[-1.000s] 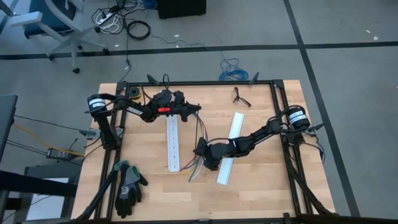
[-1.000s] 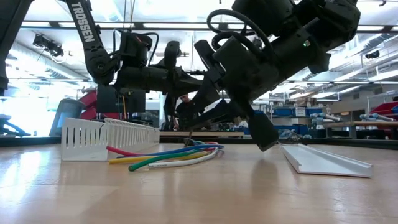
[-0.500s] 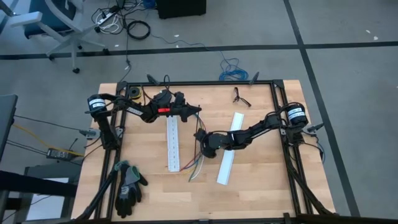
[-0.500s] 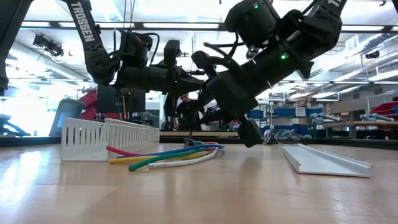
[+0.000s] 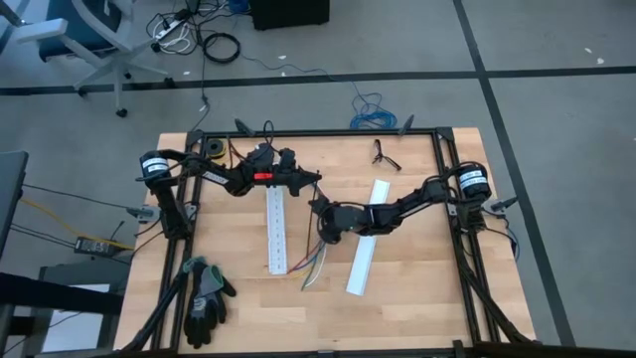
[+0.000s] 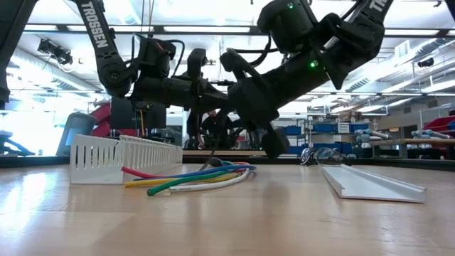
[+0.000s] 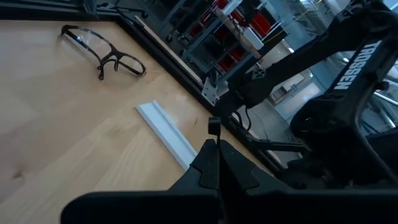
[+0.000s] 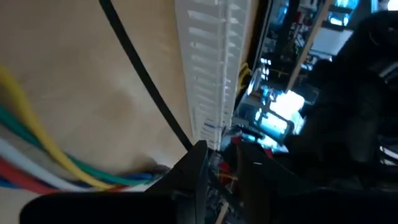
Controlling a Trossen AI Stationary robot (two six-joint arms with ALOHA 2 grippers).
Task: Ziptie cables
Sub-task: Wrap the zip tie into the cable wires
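**Operator:** While I look down from above, the cables (image 5: 314, 261) lie loose on the table (image 5: 417, 298), fanned out between the two white strips. One strip (image 5: 277, 231) is perforated and sits on the left of them; the other strip (image 5: 365, 237) is plain and lies to their right.

**Colleague:** Where is your right gripper?

**Operator:** My right gripper (image 5: 320, 213) hangs above the far end of the cables, nearer the back of the table. From the level camera I see it (image 6: 234, 96) well clear of the wood, with the cables (image 6: 190, 178) flat on the table below. A thin dark strip (image 8: 146, 78) runs up to its fingers (image 8: 193, 165) in its own camera. The fingers stand a little apart, and I cannot tell whether they pinch that strip.

**Colleague:** And the left one?

**Operator:** My left gripper (image 5: 310, 177) is clenched shut, fingers (image 7: 211, 163) pressed together. It is raised near the far end of the perforated strip, close to the right gripper. Whether it has anything between the tips I cannot see.

**Colleague:** Anything else on the table?

**Operator:** A pair of glasses (image 5: 384, 156) lies near the back edge, well apart from the cables. Dark gloves (image 5: 205, 296) lie at the front left corner. In the level view the cable colours read as red, yellow, green, blue and white.
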